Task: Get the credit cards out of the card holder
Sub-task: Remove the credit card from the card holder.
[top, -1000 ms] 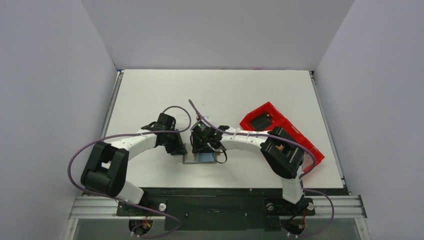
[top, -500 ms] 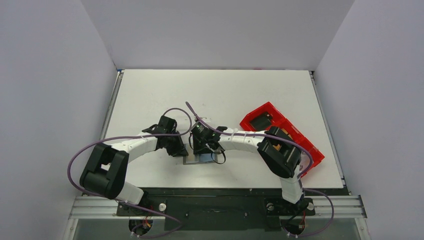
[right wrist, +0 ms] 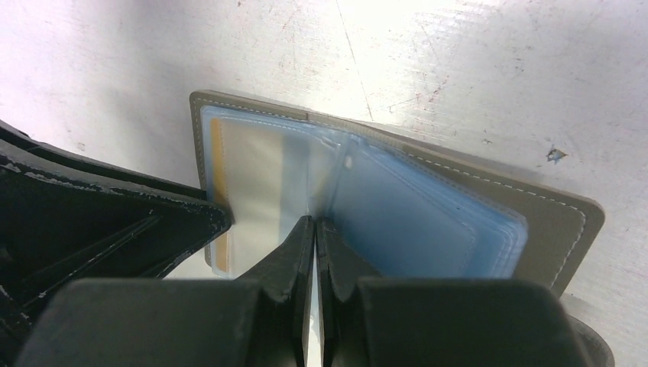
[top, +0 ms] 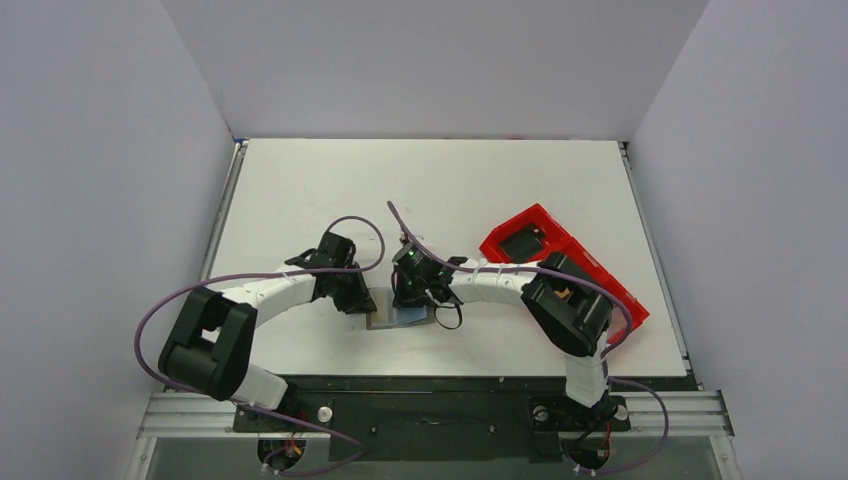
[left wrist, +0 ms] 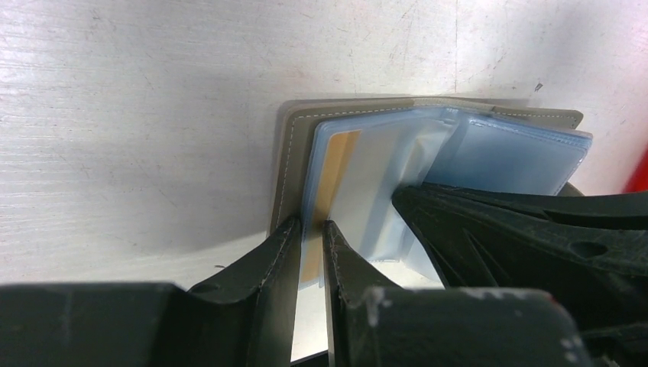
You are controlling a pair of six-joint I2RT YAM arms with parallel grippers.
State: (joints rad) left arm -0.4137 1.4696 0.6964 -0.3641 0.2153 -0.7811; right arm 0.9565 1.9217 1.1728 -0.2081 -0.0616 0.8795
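Ok, no legible print: the credit card (left wrist: 341,172) shows only a tan stripe and a pale face through its clear sleeve (left wrist: 374,183), and anything printed there is too blurred to read.

The card holder (right wrist: 562,229) lies open flat on the table (top: 450,180), inside up. It's well left of the red tray (top: 548,228), roughly level with the tray's near end. In the top view its long axis runs left-right, with the spine across that. The card sits in the half farther from the tray, stripe parallel to the spine.

Both arms are low with forearms angled inward, so the wrists meet over the holder. The left arm (top: 270,288) comes in from the side away from the tray, the right arm (top: 495,283) from the tray side.

The left gripper (left wrist: 309,252) is pinched onto the outer edge of that sleeve. It's probably sleeve plus card, can't separate the two. The right gripper (right wrist: 314,225) is fully closed, fingertips together, pressing at the spine fold.
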